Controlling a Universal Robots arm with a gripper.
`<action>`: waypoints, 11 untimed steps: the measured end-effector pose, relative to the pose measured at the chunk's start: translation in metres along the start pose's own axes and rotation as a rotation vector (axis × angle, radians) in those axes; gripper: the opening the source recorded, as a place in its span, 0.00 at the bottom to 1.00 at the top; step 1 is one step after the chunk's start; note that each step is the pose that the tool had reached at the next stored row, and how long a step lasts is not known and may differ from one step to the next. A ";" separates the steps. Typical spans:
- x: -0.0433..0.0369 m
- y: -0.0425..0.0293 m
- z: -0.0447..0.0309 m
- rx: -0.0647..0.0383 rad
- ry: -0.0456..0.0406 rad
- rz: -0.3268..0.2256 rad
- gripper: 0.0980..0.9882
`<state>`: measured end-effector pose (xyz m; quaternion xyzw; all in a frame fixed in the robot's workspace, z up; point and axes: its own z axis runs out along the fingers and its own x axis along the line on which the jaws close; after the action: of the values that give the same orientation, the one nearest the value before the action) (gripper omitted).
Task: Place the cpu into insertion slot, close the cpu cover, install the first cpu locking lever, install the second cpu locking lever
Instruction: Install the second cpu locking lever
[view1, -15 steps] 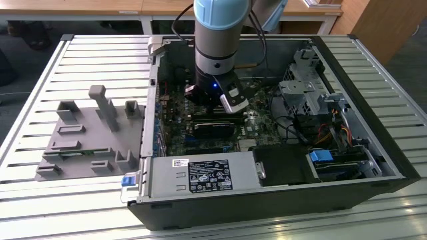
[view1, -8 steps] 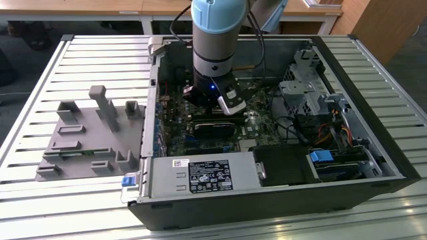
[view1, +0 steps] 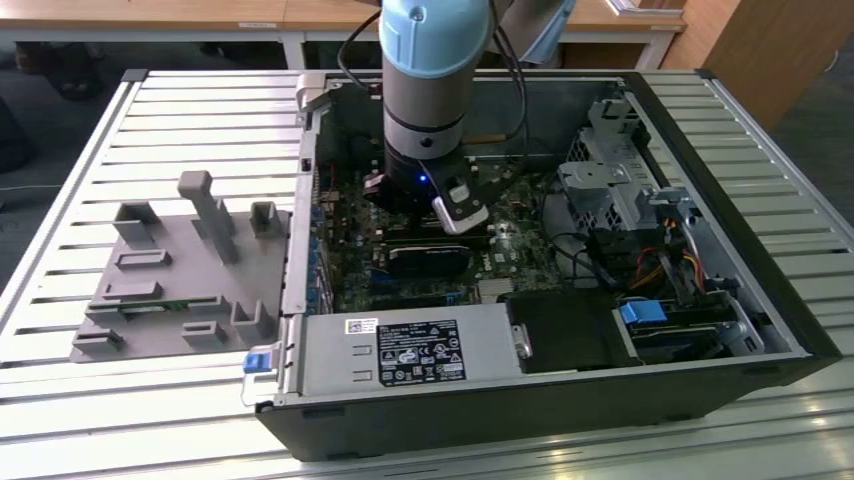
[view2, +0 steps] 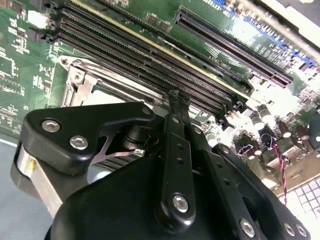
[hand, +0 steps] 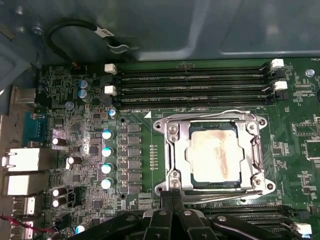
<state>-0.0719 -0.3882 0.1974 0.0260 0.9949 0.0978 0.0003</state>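
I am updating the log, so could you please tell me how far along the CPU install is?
In the first wrist view the cpu sits in the insertion slot with the cpu cover closed over it. Thin metal levers run along the frame's edges; whether they are latched is unclear. The claw is at the socket's edge, holding nothing visible.

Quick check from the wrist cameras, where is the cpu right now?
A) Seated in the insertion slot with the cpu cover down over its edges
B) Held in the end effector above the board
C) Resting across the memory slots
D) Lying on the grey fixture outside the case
A. In the first wrist view the cpu lies inside the insertion slot, with the cpu cover framing its silvery-beige face.
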 end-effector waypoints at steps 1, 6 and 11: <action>0.0004 -0.0002 0.0007 -0.002 0.0001 0.000 0.01; 0.0029 -0.0009 0.0039 -0.017 0.0007 0.000 0.01; 0.0048 -0.0016 0.0060 -0.030 0.0018 0.000 0.01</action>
<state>-0.0767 -0.3883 0.1912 0.0259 0.9933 0.1125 -0.0002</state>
